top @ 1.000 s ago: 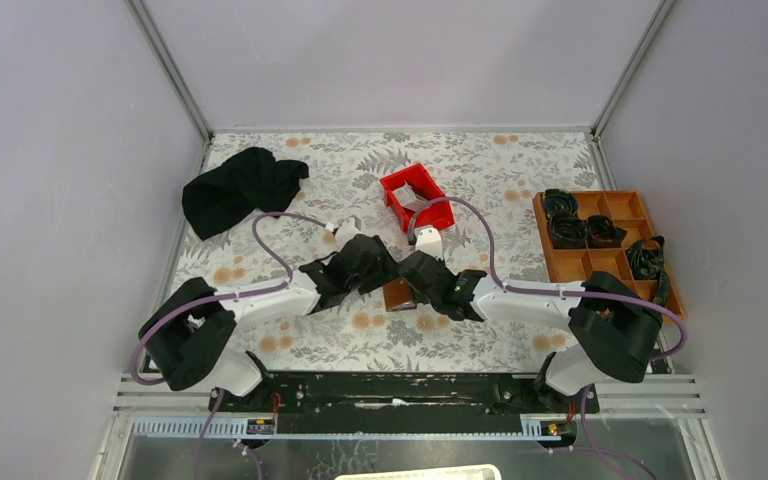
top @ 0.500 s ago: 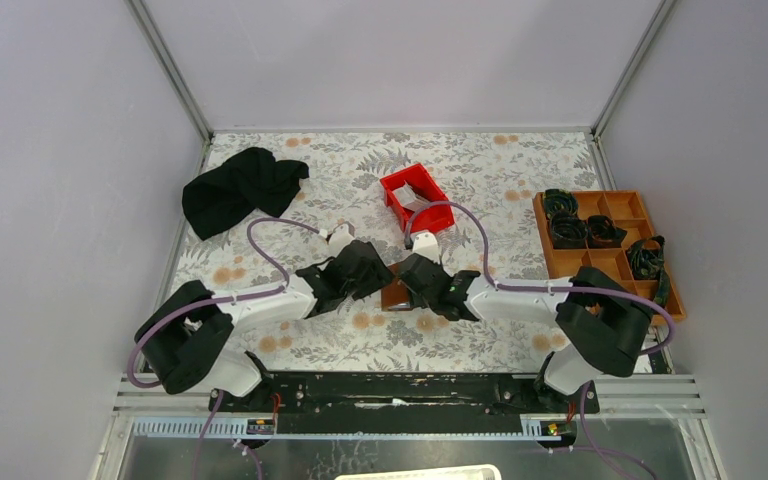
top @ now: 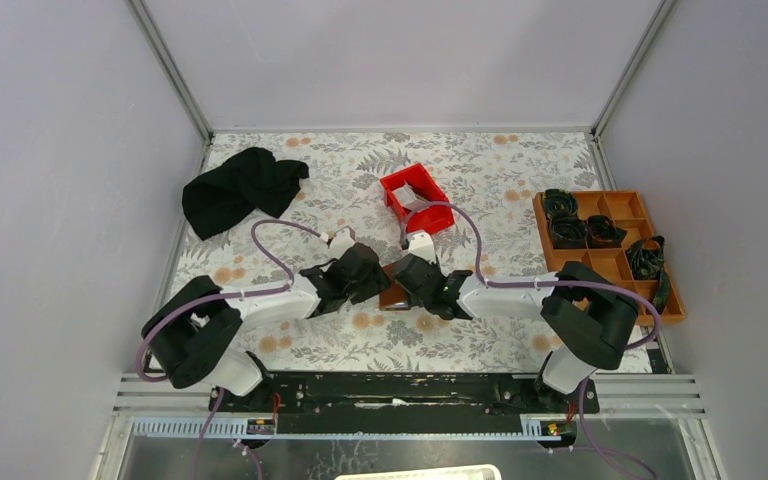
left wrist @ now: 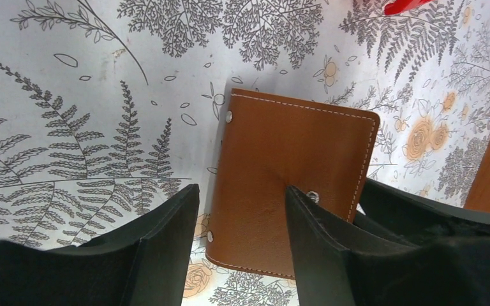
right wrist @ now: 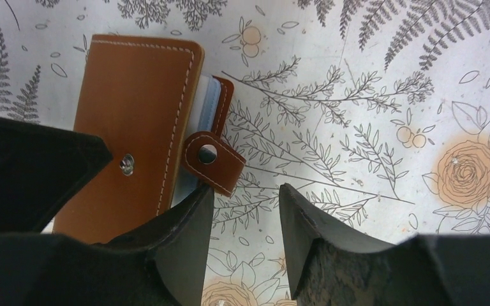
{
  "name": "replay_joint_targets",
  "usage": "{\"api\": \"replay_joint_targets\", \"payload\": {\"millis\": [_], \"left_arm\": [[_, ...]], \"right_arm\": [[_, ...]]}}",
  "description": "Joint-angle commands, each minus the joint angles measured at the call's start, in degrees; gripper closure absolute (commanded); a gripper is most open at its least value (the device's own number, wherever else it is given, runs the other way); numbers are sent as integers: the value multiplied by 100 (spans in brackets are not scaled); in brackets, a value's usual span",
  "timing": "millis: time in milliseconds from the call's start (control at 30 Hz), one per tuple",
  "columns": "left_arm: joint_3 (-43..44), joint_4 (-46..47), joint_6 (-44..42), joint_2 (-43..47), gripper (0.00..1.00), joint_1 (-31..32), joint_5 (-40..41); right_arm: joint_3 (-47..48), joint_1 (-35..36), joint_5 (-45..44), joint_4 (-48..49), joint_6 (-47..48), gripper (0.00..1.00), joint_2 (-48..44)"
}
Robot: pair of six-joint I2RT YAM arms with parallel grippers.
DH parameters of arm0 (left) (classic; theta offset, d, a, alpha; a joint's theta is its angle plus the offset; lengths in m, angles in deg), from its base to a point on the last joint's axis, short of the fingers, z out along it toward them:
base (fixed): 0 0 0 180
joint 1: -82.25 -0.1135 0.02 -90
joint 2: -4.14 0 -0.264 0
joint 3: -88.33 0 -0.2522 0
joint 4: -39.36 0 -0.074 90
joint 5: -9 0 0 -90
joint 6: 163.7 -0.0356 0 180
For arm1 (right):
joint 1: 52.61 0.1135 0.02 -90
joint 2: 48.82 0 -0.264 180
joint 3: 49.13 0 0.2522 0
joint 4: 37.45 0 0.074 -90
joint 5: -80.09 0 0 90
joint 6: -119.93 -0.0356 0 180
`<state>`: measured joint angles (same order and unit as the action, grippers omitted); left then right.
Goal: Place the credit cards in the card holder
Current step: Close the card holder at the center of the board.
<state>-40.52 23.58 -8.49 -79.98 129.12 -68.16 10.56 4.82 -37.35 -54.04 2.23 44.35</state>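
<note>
Right claw [right wrist: 244, 191] crept down — hovering low.

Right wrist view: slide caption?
Open right gripper beside the card holder, its tab clasp unsnapped; pale-blue inner layer peeks out, floral table cover beneath.

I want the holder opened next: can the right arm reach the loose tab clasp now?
Probably yes. The tab clasp lies unsnapped beside the card holder, uncovered, just ahead of the open right tool. The left tool is over the holder's opposite side, clear of the tab.
</note>
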Motion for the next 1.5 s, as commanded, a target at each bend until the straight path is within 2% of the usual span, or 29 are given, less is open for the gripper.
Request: {"api": "replay_joint_targets", "payload": {"millis": [0, 267, 500, 967, 1467], "left_arm": [[-87, -113, -104, -70, 41, -2, 16], [-92, -115, -148, -156, 42, -3, -48], [-100, -105, -173, -219, 43, 0, -106], [-87, -96, -145, -362, 43, -5, -205], [-13, -113, -149, -546, 43, 15, -256]], "right_arm": [[276, 34, -468, 258, 81, 51, 30], [340, 36, -651, 322, 115, 53, 71], [342, 29, -706, 323, 116, 62, 49], [294, -13, -800, 224, 29, 71, -57], [316, -165, -910, 14, -67, 74, -235]]}}
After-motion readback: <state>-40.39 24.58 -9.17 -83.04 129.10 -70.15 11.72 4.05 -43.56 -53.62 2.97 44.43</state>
